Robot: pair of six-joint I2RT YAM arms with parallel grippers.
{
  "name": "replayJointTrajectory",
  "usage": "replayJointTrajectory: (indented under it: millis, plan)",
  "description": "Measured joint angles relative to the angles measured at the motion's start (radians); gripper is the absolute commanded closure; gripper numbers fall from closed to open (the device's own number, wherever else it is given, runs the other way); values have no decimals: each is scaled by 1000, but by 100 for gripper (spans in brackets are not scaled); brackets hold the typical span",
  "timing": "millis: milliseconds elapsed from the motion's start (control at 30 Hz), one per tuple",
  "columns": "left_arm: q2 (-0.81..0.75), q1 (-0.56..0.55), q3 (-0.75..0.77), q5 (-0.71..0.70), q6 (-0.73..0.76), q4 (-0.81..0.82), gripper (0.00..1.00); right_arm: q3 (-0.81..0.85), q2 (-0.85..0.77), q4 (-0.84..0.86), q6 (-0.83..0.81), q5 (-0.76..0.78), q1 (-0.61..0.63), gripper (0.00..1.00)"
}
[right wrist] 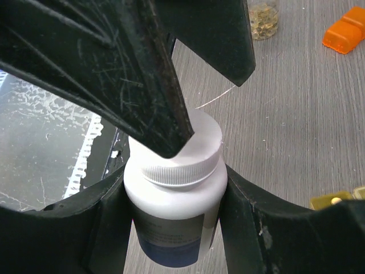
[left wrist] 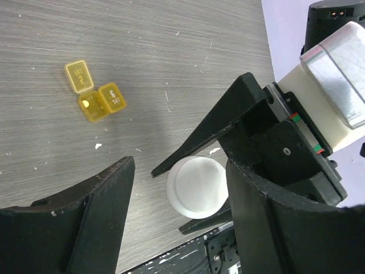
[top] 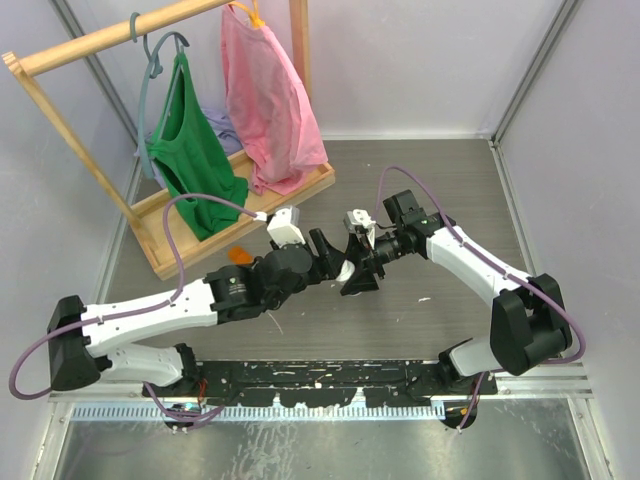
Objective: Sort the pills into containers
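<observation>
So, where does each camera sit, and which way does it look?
Top: high behind the robot, facing down at the table; left arm and right arm show.
Left wrist: on the left arm, facing down at the yellow pill box; open left hand shows.
Right wrist: facing along the right hand, which grips the white bottle.
Both wrist views share the bottle.

Print on the pill box (left wrist: 92, 105) lids unreadable
</observation>
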Motion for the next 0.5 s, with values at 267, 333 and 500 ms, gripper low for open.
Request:
replayJointTrajectory:
  millis: [267,333,500]
  plan:
    - [44,-19,64,-20,-63,-40,36,0,0,0,0,0,0,99]
    - [56,-26,80,-23,-71,-53,40,0,0,-1,0,1,0,99]
    - [97,-39,106,-30,-77,-69,48,0,0,-1,0,1,0,99]
